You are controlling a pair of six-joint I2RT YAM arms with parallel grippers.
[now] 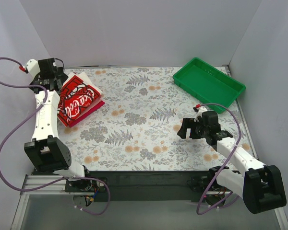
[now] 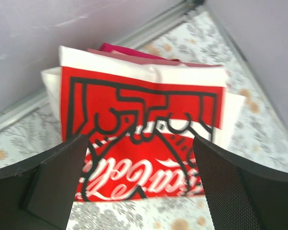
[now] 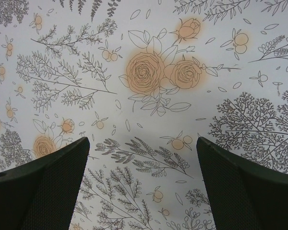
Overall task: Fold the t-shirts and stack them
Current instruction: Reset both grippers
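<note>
Left fingers [image 2: 53, 187] spread wide, nothing between them. They sit over the far-left edge of the cream tee [image 2: 144, 139], one finger either side of the red print. The wrist view is blurred, but the tips are well clear of the cloth. The cream tee is folded, print up: white lettering on red, plus black line art. It tops a stack. A pink tee [image 2: 153, 60] edge peeks out beneath at the far side, and a red tee [image 2: 116, 48] edge under that.

Top view: left fingers [image 1: 56, 79] are at the far-left corner of the counter [image 1: 139, 129], at the stack's far-left edge, close to the left wall [image 1: 9, 48]. The stack lies skewed to the counter edges. The cream tee [image 1: 77, 99] covers nearly all of it, with a strip of red tee [image 1: 90, 112] showing along its near-right side.

Right fingers [image 3: 43, 191] are also wide, holding nothing. The wrist view shows only floral counter [image 3: 149, 76] under them. Top view: right fingers [image 1: 183, 128] hang over the right half of the counter, pointing left, well apart from the stack. The green tray [image 1: 209, 84] sits at the far-right corner, beyond the right arm.
</note>
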